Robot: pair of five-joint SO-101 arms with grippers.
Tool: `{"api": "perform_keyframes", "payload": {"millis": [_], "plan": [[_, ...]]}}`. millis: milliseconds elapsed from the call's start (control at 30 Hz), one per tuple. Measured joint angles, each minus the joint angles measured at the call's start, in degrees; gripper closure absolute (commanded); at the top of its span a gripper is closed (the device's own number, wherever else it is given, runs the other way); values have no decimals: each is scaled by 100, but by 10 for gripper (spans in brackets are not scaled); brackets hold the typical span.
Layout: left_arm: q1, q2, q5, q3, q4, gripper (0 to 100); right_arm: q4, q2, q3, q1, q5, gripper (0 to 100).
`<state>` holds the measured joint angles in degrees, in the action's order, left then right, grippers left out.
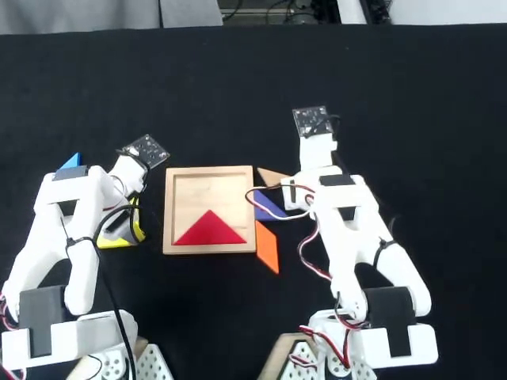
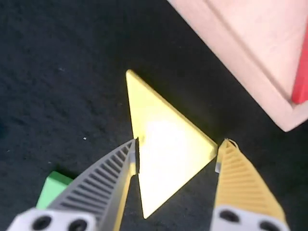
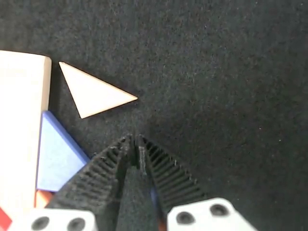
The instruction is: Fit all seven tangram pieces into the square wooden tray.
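Observation:
The square wooden tray (image 1: 169, 210) lies between the arms with a red triangle (image 1: 209, 229) inside, against its near wall. A yellow triangle (image 2: 163, 154) lies flat on the cloth just off the tray's corner (image 2: 250, 72). My left gripper (image 2: 178, 147) is part open around it, one fingertip on each side. My right gripper (image 3: 134, 139) is shut and holds nothing, low over the cloth beside a pale wood triangle (image 3: 94, 91) and a blue triangle (image 3: 57, 154). An orange parallelogram (image 1: 268, 247) lies off the tray's near right corner.
A green piece (image 2: 55, 187) lies close behind the left gripper. A light blue piece (image 1: 71, 161) sits at the far left, beyond the left arm. Black cloth covers the whole table, with open room at the back and far right.

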<state>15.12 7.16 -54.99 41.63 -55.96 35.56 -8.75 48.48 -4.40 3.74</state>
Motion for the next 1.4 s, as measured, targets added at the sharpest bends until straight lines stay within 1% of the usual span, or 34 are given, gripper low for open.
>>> {"api": "perform_keyframes", "payload": {"millis": [67,333,467,600,933,1133,1300,1400], "plan": [[0,0,0,0,0,677,0,0,0,0,0,987],[35,0,0,0,35,677,0,0,0,0,0,987],[229,0,0,0,35,672,0,0,0,0,0,987],[281,-53,0,0,44,674,0,0,0,0,0,987],[308,-835,-18,-18,571,676,0,0,0,0,0,987],[281,-888,-26,-18,598,676,0,0,0,0,0,987],[281,-967,404,-141,598,676,0,0,0,0,0,987],[281,-967,413,-141,598,677,0,0,0,0,0,987]]}}
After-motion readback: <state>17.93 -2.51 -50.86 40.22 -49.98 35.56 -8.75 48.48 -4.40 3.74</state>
